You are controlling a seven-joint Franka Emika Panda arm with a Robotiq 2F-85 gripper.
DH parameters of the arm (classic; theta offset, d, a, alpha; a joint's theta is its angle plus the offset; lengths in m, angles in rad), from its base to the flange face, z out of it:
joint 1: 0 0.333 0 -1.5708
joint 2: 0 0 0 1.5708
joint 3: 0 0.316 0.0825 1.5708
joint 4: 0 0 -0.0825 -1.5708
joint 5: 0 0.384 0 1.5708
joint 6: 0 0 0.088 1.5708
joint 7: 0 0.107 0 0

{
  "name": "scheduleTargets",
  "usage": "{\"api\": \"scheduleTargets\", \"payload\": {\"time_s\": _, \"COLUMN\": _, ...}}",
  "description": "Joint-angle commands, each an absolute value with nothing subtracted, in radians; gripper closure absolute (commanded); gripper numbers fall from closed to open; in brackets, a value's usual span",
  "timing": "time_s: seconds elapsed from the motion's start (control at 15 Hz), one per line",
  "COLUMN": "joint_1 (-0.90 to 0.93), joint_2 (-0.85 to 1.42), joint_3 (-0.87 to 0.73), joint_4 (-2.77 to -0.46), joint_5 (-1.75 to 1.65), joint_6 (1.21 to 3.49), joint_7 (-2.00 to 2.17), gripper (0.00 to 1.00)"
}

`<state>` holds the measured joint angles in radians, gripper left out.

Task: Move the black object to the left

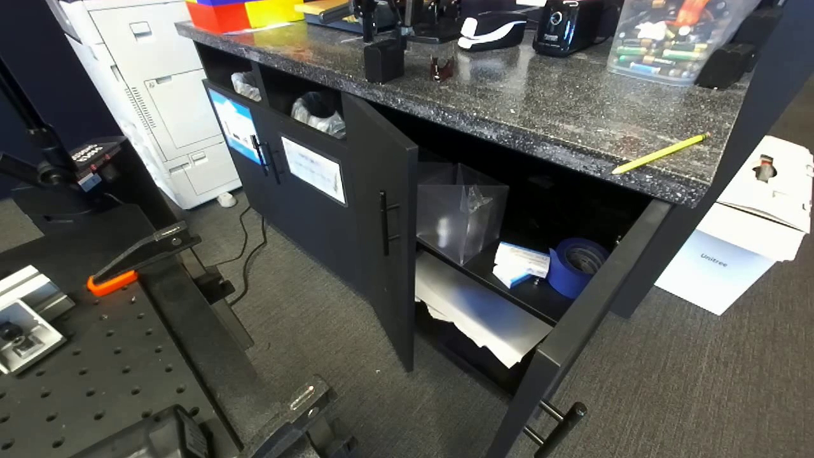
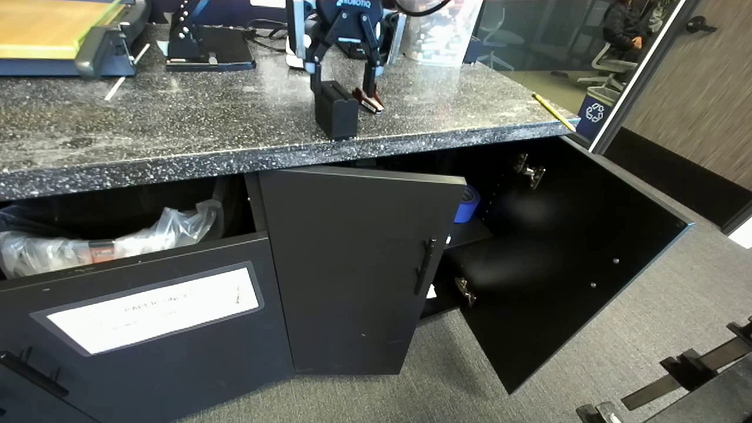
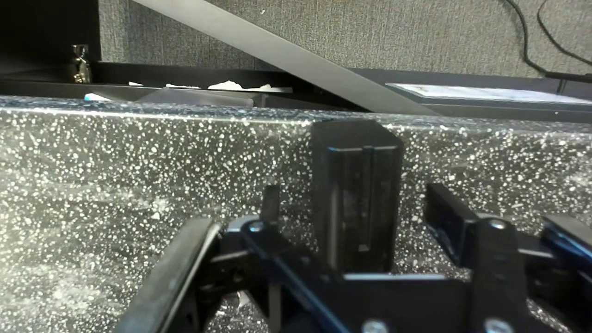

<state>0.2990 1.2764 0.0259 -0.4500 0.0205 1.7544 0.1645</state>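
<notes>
The black object is a small upright matte black block on the speckled dark countertop, close to its front edge. It also shows in an exterior view and stands in the middle of the wrist view. My gripper is open, pointing down at the block from above and behind. In the wrist view the gripper has one finger on each side of the block, with a gap of countertop showing on both sides. The fingers appear not to touch it. The gripper's upper part is cut off in an exterior view.
The small dark reddish thing beside the block is the tip of my gripper's finger. A stapler, a black device and a clear bin of batteries stand farther along the counter. A yellow pencil lies near the edge. Cabinet doors stand open below.
</notes>
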Motion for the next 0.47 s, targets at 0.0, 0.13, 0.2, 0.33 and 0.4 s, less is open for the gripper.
{"api": "scheduleTargets", "payload": {"time_s": 0.0, "joint_1": 0.276, "joint_2": 1.199, "joint_3": 0.07, "joint_4": -0.466, "joint_5": 0.048, "joint_6": 1.673, "joint_7": 0.13, "gripper": 0.0}}
{"api": "scheduleTargets", "payload": {"time_s": 0.13, "joint_1": 0.263, "joint_2": 1.147, "joint_3": 0.098, "joint_4": -0.474, "joint_5": 0.07, "joint_6": 1.59, "joint_7": 0.103, "gripper": 0.0}}
{"api": "scheduleTargets", "payload": {"time_s": 0.2, "joint_1": 0.279, "joint_2": 1.202, "joint_3": 0.066, "joint_4": -0.464, "joint_5": 0.038, "joint_6": 1.675, "joint_7": 0.132, "gripper": 0.0}}
{"api": "scheduleTargets", "payload": {"time_s": 0.33, "joint_1": 0.278, "joint_2": 1.19, "joint_3": 0.068, "joint_4": -0.446, "joint_5": 0.039, "joint_6": 1.649, "joint_7": 0.13, "gripper": 0.0}}
{"api": "scheduleTargets", "payload": {"time_s": 0.4, "joint_1": 0.279, "joint_2": 1.211, "joint_3": 0.068, "joint_4": -0.414, "joint_5": 0.039, "joint_6": 1.635, "joint_7": 0.131, "gripper": 0.0}}
